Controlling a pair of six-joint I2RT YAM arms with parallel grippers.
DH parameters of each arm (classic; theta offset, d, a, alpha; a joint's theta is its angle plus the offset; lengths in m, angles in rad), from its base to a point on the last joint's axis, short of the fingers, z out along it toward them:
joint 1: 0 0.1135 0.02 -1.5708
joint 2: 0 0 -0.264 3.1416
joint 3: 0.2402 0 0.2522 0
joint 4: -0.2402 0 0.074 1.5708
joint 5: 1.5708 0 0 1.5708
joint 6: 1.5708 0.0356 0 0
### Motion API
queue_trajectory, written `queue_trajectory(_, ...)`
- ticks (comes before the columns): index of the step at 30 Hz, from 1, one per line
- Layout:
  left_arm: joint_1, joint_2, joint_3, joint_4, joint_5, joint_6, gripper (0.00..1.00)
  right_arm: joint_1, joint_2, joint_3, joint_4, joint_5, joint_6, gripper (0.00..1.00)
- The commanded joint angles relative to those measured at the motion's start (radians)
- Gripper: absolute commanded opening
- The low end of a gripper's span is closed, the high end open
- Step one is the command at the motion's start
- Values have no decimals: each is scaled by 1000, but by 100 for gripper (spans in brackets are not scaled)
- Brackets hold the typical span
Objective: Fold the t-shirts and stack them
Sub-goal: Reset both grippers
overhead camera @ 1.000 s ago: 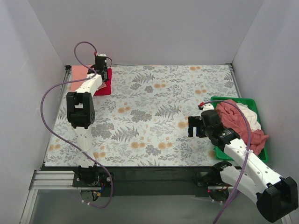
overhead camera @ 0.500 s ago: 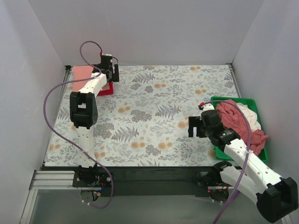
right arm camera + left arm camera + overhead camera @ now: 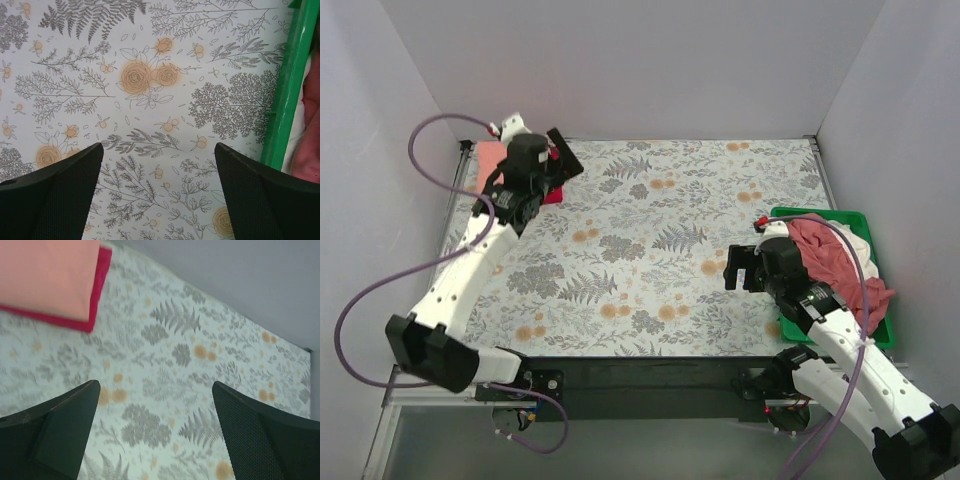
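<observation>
A folded salmon t-shirt [image 3: 47,275] lies on a folded red t-shirt [image 3: 97,285] at the table's far left corner, partly hidden by my left arm in the top view [image 3: 488,155]. My left gripper [image 3: 560,165] hovers just right of that stack, open and empty, with only patterned cloth between its fingers [image 3: 155,390]. My right gripper [image 3: 740,268] stands open and empty over the table, just left of the green bin [image 3: 782,215]. In the bin lie crumpled t-shirts, a rose one [image 3: 830,250] and a white one [image 3: 862,245].
The table carries a fern-and-flower cloth [image 3: 660,240]. White walls close in the back and both sides. The bin's green rim [image 3: 287,90] runs along the right of the right wrist view. A purple cable [image 3: 380,290] loops beside the left arm.
My left gripper has opened and let go of the folded stack, then lifted and drawn back to its right as the arm swung. The right arm has barely moved.
</observation>
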Motion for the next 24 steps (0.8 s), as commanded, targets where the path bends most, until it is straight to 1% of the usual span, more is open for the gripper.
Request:
queue_trajectory(1, -46, -110, -273, -56, -20, -275, 95, -2, -60, 31, 39, -6, 18, 99)
queue_trajectory(2, -90, -141, -343, -50, -26, -332, 95, -2, -69, 23, 44, -1, 20, 98)
queue_trajectory(3, -109, -190, -447, -49, -34, -366, 95, -3, -83, 14, 42, 2, 23, 99)
queue_trajectory(4, -139, -205, -500, -62, -43, -401, 95, -2, -89, 8, 42, 1, 29, 99)
queue_trajectory(5, -147, -218, -541, -75, -31, -432, 95, -3, -95, 0, 44, 5, 32, 98)
queue_trajectory(6, -153, -227, -577, -107, -20, -493, 96, -3, -106, -19, 45, 10, 41, 98)
queue_trajectory(7, -166, -242, -647, -122, -11, -512, 96, -3, -110, -30, 48, 11, 52, 98)
queue_trajectory(8, -172, -250, -673, -135, 6, -512, 96, -2, -113, -40, 50, 16, 62, 98)
queue_trajectory(10, -195, -283, -738, -219, -40, -565, 96, -2, -120, -66, 54, 16, 82, 98)
queue_trajectory(11, -199, -299, -759, -245, -86, -584, 96, -3, -120, -78, 56, 16, 87, 98)
queue_trajectory(13, -201, -371, -816, -294, -109, -630, 97, -3, -126, -105, 58, 25, 108, 98)
queue_trajectory(15, -202, -426, -838, -288, -95, -647, 97, -2, -135, -124, 61, 31, 121, 98)
queue_trajectory(17, -202, -498, -861, -251, -80, -624, 97, -3, -149, -153, 70, 43, 134, 98)
queue_trajectory(18, -204, -515, -861, -235, -84, -619, 97, -2, -155, -164, 76, 42, 135, 98)
queue_trajectory(24, -204, -589, -824, -257, -104, -627, 98, -3, -209, -190, 96, 37, 148, 99)
